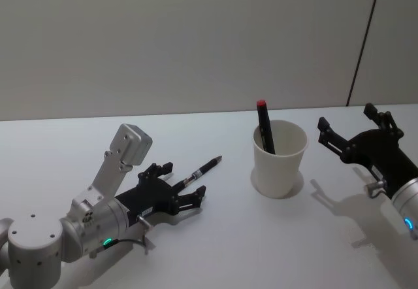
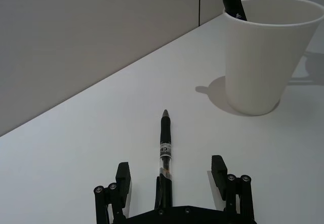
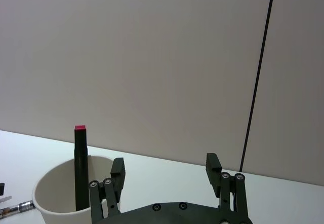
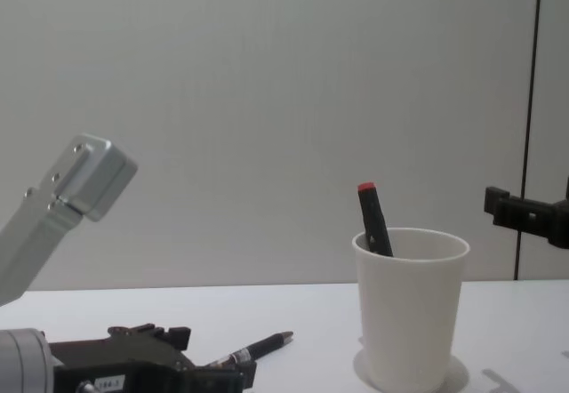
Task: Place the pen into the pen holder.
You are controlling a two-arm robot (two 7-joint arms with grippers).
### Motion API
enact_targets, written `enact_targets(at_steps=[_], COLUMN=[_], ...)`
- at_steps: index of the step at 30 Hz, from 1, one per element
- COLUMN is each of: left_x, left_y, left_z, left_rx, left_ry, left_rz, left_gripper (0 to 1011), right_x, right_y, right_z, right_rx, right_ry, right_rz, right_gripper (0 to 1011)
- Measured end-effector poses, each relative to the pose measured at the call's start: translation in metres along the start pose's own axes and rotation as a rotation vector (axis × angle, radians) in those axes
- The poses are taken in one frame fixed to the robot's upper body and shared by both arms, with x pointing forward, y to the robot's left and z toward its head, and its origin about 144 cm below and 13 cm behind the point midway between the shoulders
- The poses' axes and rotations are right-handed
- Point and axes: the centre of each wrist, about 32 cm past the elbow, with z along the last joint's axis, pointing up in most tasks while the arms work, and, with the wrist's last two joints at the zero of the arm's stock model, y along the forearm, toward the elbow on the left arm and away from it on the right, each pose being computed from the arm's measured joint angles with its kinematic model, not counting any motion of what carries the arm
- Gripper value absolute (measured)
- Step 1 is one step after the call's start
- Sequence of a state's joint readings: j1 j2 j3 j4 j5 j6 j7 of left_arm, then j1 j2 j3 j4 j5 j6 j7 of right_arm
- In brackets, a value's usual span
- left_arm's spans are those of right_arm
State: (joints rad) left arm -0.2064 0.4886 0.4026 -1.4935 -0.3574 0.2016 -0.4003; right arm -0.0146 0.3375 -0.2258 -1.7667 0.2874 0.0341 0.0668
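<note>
A black pen lies flat on the white table, its tip pointing toward the back right. My left gripper is low on the table and open, one finger on each side of the pen's rear end without touching it; in the left wrist view the pen runs out between the fingers. The pen holder, a white paper cup, stands upright to the right of the pen, with a red-capped black marker leaning inside. My right gripper hovers open, right of the cup and apart from it.
A plain grey wall runs behind the table, with a dark vertical seam at the right. Bare tabletop stretches in front of the cup and between the two arms. The left arm's silver link rises behind its gripper.
</note>
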Motion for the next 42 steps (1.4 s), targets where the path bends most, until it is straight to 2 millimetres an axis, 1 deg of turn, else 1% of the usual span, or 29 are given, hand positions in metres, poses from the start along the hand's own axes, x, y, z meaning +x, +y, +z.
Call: enact_targets(at_steps=[32,33,34,37,38,40,42], left_x=[0.002,0.002,0.0019,0.0018,0.0018,0.0018,0.0018], left_y=[0.0009,0.0009,0.0009,0.0008,0.0008,0.0008,0.0008], left_z=[0.0017,0.0018,0.0018,0.0019,0.0019,0.002,0.002], left_rx=[0.05,0.05,0.05,0.051,0.051,0.051,0.052], left_ry=[-0.029,-0.029,-0.029,-0.03,-0.03,-0.03,-0.03], left_rz=[-0.012,-0.012,-0.013,-0.014,-0.014,-0.014,-0.014], left_gripper=[998,991,953,912,867,836,763], right_x=[0.0,0.0,0.0,0.0,0.0,0.0,0.0], right_y=[0.0,0.0,0.0,0.0,0.0,0.0,0.0], right_z=[0.0,0.0,0.0,0.0,0.0,0.0,0.0], right_rx=[0.0,0.0,0.0,0.0,0.0,0.0,0.0], right_ry=[0.0,0.0,0.0,0.0,0.0,0.0,0.0], right_rz=[0.0,0.0,0.0,0.0,0.0,0.0,0.0], right_gripper=[1001,1001,1001,1001,1001,1001,1001])
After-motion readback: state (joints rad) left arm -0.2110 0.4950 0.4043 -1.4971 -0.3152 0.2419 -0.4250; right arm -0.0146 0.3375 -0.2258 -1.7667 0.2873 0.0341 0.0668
